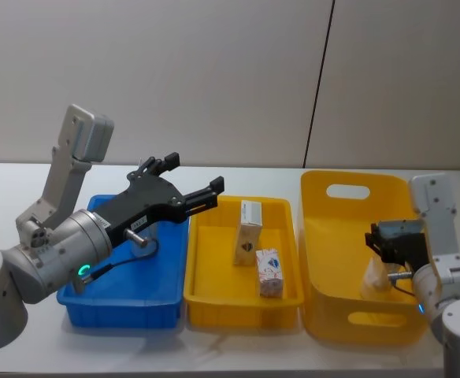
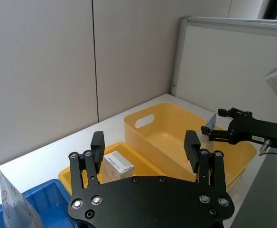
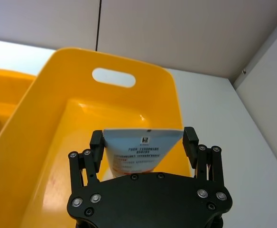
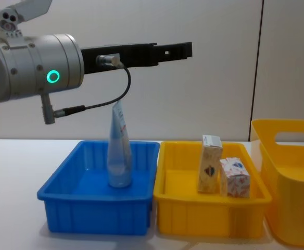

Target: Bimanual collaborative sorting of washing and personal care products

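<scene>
Currently your right pincer (image 3: 143, 137) is open around the flat end of the whitish squeeze tube (image 3: 142, 154), which stands inside the large yellow bin (image 3: 43, 95). Your left pincer (image 1: 192, 175) hangs released and empty above where the blue bin (image 1: 120, 315) meets the small yellow bin (image 1: 242, 309). You have the pale pouch (image 4: 118, 156) upright in the blue bin, and the taller beige carton (image 1: 249, 232) and squat white carton (image 1: 268, 272) just beside each other in the small yellow bin.
</scene>
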Available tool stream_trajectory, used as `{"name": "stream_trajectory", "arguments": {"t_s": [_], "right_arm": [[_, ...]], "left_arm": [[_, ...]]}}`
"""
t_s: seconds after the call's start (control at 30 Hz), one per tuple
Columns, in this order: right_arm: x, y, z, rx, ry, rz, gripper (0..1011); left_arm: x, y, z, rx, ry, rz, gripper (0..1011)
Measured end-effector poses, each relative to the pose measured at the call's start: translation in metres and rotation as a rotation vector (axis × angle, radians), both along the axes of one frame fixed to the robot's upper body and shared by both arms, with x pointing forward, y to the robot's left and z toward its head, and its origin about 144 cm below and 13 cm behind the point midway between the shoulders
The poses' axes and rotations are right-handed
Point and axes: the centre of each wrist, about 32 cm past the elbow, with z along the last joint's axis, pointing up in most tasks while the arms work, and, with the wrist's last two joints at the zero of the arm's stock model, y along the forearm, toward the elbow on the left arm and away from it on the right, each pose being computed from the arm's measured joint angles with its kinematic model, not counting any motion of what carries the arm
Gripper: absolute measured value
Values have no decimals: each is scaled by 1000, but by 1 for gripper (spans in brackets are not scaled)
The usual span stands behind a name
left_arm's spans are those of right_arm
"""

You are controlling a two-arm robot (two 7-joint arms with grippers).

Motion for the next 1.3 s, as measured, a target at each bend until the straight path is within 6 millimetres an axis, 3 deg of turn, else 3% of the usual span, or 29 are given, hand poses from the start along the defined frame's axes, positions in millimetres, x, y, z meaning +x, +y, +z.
{"name": "stream_trajectory", "arguments": {"t_s": [0.77,1.0,1.3], "right_arm": [[-10,3,26,121,-206,93,1004],[-13,3,24,126,-206,107,1004],[-30,4,5,162,-213,224,1003]], "left_arm": [[0,0,0,0,0,0,1001],[-2,0,-3,7,1,16,1001],[-13,2,-21,55,-14,119,1001]]}}
